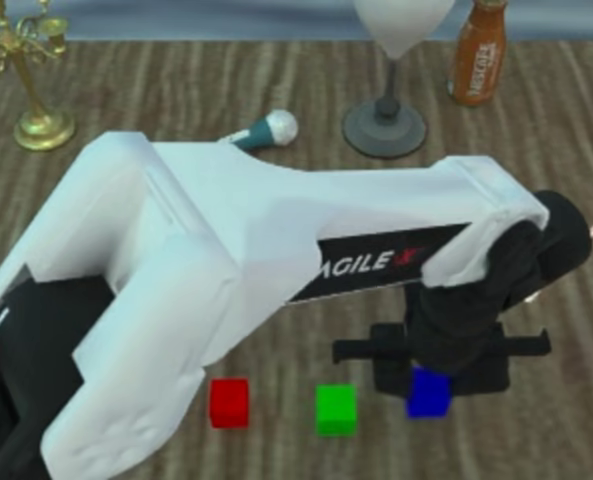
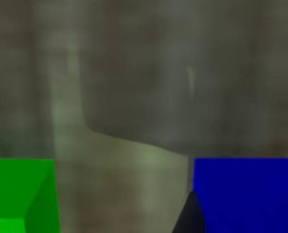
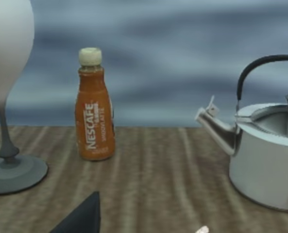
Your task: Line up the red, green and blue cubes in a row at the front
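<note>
- Red, green and blue: you see the small bright red cube (image 1: 229, 402), the small bright green cube (image 1: 336, 409) and the small deep blue cube (image 1: 428, 392) in a row across the front of the brown wood-grain table (image 1: 556, 200), red leftmost, green in the middle, blue to the right, each apart from its neighbour.
- The cubes have no long axis; their faces sit roughly square to the table's front edge.
- Your left arm reaches across the top view, and its left gripper (image 1: 431, 375) hangs directly over the blue cube, hiding that cube's upper part.
- From the left wrist view you see the green cube (image 2: 20, 194) and the blue cube (image 2: 245, 194) with bare table between them, and one dark fingertip (image 2: 190, 216) at the blue cube's edge; you cannot tell whether the claw is apart or clamped on the cube.
- The right gripper shows only as a dark tip in its own wrist view; its state is unreadable.
- At the back stand a gold candlestick (image 1: 31, 70), a teal microphone (image 1: 266, 130) lying on its side, a grey goblet-shaped stand (image 1: 386, 120) and an orange Nescafe bottle (image 1: 479, 55).
- A steel kettle (image 3: 265, 155), lid on, appears in the right wrist view; its contents are hidden.
</note>
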Tool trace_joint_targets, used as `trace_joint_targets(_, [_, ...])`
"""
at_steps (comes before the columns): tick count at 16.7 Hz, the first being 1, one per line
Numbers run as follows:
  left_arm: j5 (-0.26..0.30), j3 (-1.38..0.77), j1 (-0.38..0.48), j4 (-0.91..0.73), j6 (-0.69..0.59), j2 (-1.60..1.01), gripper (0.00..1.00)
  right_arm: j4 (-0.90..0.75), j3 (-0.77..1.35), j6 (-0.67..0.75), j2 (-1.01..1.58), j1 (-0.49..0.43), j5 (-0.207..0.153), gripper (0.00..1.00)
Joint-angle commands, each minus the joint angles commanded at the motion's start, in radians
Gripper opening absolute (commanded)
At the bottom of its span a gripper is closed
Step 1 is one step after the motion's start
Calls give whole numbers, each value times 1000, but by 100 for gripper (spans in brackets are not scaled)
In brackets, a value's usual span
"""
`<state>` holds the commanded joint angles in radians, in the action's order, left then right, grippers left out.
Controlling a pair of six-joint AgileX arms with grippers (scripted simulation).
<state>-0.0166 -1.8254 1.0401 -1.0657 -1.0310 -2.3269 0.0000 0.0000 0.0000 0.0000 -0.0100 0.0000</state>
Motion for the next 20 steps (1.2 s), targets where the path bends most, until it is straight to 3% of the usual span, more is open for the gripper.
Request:
trace_joint_targets(6, [0,0,0,0,0,0,98,0,0,0,0,0,0,100])
trace_joint_targets(16, [0,-4,0,-4,0,1,100,0,0,0,0,0,0,100])
trace_joint_targets(20, [0,-92,-8,-111,-6,17,100,0,0,0,0,0,0,100])
